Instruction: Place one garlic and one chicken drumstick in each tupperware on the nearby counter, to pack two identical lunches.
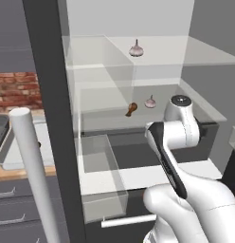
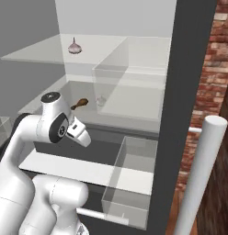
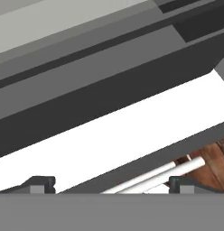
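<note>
Open fridge ahead, base parked square to it.

Left to right, left base view: a tupperware [image 1: 6, 154] sits on the tan bench [image 1: 17, 173] at the far left, beyond the fridge's dark door edge [image 1: 53, 118]; a small dark object can be made out inside it. A white door handle bar [image 1: 34, 175] stands close to the camera. Clear bin [image 1: 103, 190] at the fridge's lower front, another up on the glass shelf. One chicken drumstick [image 1: 131, 109] lies on the middle shelf, with a garlic [image 1: 150, 102] just beside it to the right, apart from it. Second garlic [image 1: 136, 49] on the top shelf, well above. Second drumstick is likely the dark object in the tupperware.

Progress, as I judge it: begun. Both garlics and the visible drumstick sit in the fridge, the other drumstick looks already placed. Three pick-ups and placements look to be left.

Gripper [image 3: 111, 182]: jaws wide apart, empty. Hand view looks down over the white ledge [image 3: 109, 135] at the fridge's front, with a white handle [image 3: 163, 173] below; both fingertips [image 3: 41, 182] show at the bottom edge.

In the way: the arm's elbow [image 1: 183, 126] is folded in front of the middle shelf, and the hand points downward, away from the food. Upper shelf and clear bin wall crowd the reach to the drumstick. The door edge stands between fridge and bench, so any carry must swing round it.
</note>
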